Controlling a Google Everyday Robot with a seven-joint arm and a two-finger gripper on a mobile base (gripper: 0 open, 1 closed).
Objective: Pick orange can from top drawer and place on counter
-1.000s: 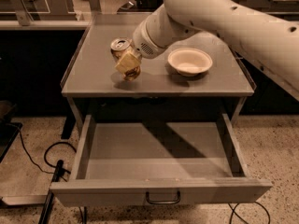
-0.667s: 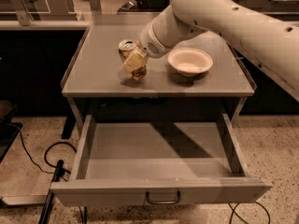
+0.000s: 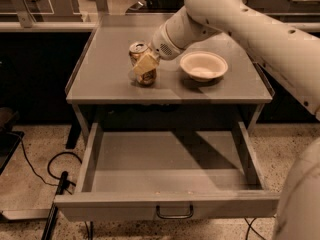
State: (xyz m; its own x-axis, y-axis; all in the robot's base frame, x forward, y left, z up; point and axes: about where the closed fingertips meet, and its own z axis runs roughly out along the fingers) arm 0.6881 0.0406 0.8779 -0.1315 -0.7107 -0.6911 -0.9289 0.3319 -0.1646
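The orange can (image 3: 147, 78) stands upright on the counter (image 3: 107, 59), left of centre, silver top showing. My gripper (image 3: 143, 65) reaches in from the upper right and is shut on the can, one pale finger (image 3: 145, 62) lying across its front. The can's base is at or just above the counter surface. The top drawer (image 3: 165, 204) is pulled fully open below the counter and holds nothing; its dark loop handle (image 3: 174, 213) is at the front centre.
A white bowl (image 3: 203, 65) sits on the counter just right of the can. My arm (image 3: 250, 24) spans the upper right. Black cables (image 3: 37, 171) and a stand lie on the speckled floor at the left.
My gripper has carried the can a little to the right over the counter, closer to the white bowl. The drawer and the bowl have not moved.
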